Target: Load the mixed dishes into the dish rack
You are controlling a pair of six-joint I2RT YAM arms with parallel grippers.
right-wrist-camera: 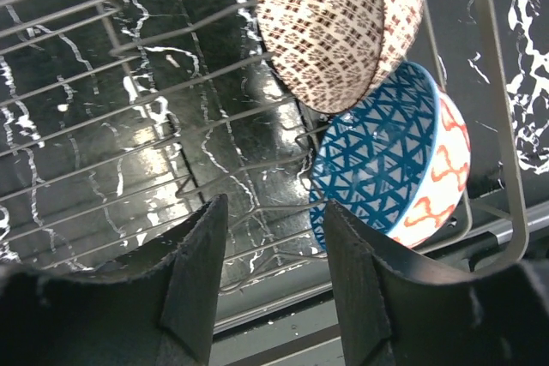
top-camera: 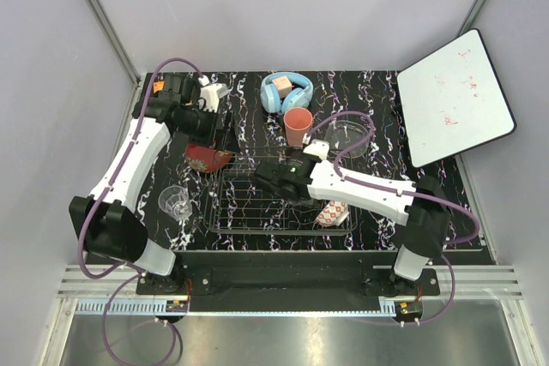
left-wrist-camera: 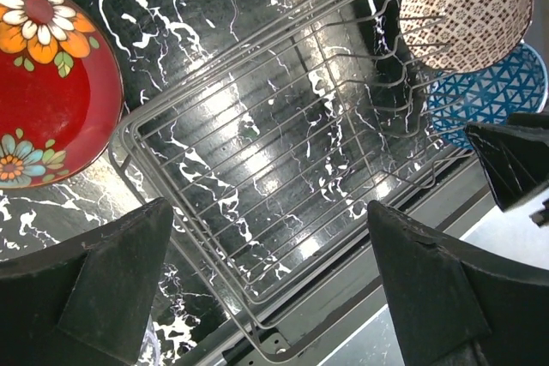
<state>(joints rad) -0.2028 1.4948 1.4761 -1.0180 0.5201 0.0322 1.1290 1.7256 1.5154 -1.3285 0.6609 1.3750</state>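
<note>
The wire dish rack [top-camera: 249, 207] lies in the middle of the table. A beige-brown patterned bowl [right-wrist-camera: 330, 23] and a blue-patterned bowl [right-wrist-camera: 386, 160] stand on edge in its right end; the blue bowl's red-and-white outside also shows in the top view [top-camera: 333, 212]. My right gripper [right-wrist-camera: 274, 246] is open and empty above the rack [right-wrist-camera: 103, 92], beside the blue bowl. My left gripper [left-wrist-camera: 274, 289] is open and empty above the rack's left part [left-wrist-camera: 283, 152]. A red floral bowl [top-camera: 206, 158] sits just left of the rack. A glass tumbler [top-camera: 176, 203], a salmon-pink cup [top-camera: 298, 126] and a clear glass dish [top-camera: 347, 136] stand on the table.
Light-blue headphones [top-camera: 286, 92] lie at the back behind the cup. A white board [top-camera: 455, 96] leans at the back right. The right gripper's dark finger [left-wrist-camera: 515, 160] shows in the left wrist view. The table's near edge runs just in front of the rack.
</note>
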